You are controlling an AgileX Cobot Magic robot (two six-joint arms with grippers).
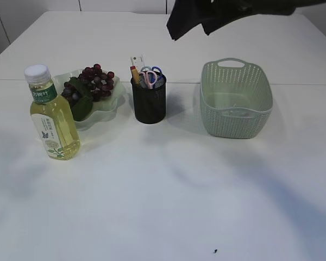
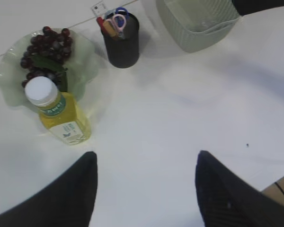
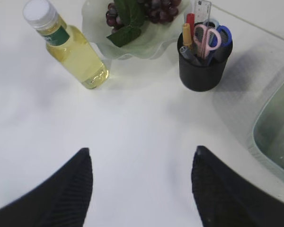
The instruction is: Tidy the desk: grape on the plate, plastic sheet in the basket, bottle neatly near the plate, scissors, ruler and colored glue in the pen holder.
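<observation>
Now both my left gripper [image 2: 144,182] and right gripper [image 3: 141,187] hang spread and empty above the white table [image 1: 168,201]. Lowering carelessly, I judge, could topple the upright yellow plastic bottle [image 1: 50,117] standing just beside the pale green scalloped plate [image 1: 111,103] near the table's left edge.

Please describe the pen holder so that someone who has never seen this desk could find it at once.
On the white table, look in the middle of the back row, between the green plate of grapes and the pale green basket. The pen holder is the only black thing: a mesh cup with pink and blue scissors handles showing above it.
</observation>
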